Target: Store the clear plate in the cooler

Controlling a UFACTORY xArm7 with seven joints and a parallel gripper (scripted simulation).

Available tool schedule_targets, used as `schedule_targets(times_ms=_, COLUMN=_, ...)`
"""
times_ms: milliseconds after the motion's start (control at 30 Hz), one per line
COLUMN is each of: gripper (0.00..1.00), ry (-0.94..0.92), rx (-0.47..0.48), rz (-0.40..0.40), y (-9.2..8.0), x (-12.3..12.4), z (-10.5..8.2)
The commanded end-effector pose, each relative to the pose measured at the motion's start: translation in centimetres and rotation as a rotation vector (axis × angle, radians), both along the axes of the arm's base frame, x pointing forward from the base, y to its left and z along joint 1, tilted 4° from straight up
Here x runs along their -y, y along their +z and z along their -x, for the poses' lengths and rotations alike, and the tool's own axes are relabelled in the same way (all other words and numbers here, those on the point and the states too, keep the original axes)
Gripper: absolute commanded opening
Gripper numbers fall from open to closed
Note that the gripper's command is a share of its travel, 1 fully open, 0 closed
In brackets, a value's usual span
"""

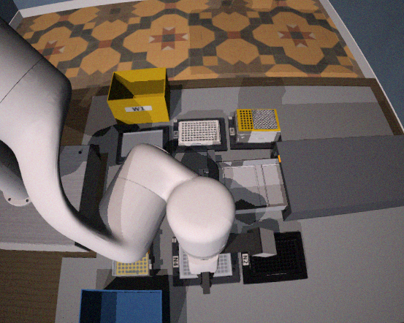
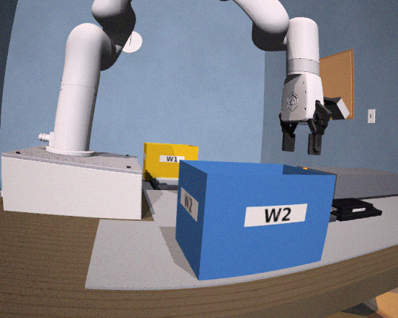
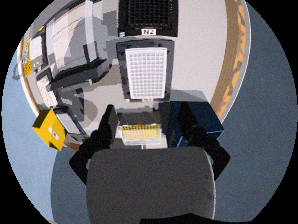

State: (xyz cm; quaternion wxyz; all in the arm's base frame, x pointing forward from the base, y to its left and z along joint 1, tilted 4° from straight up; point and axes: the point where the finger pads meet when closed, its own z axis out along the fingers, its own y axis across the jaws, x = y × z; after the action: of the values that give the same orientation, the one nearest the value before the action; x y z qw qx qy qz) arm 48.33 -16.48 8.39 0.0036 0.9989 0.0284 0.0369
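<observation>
Grey bench mat (image 1: pixel 352 263) on a wood top, patterned tile floor behind.
- Clear plate (image 3: pixel 145 74): lies flat in nest N4 (image 1: pixel 175 261), beside the black plate (image 1: pixel 283 256) in nest N2.
- Gripper (image 2: pixel 301 143): hangs high above the clear plate, fingers spread fully, holding nothing.
- Cooler drawer (image 1: pixel 255 183): pulled open, amber lamp (image 1: pixel 279 158) lit at its corner.
- Yellow bin (image 1: pixel 140 96): labelled W1.
- Blue bin (image 2: pixel 253 216): labelled W2 on two sides.
</observation>
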Motion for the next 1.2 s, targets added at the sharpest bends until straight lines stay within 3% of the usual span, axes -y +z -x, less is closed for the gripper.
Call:
schedule_targets(times_ms=0, gripper=1.00, ry=0.000, rx=0.005, rz=0.002, y=-0.4, x=0.1, z=-0.2)
schedule_targets(times_ms=1167, gripper=1.00, ry=0.000, rx=0.005, rz=0.002, y=-5.5, x=0.1, z=-0.6)
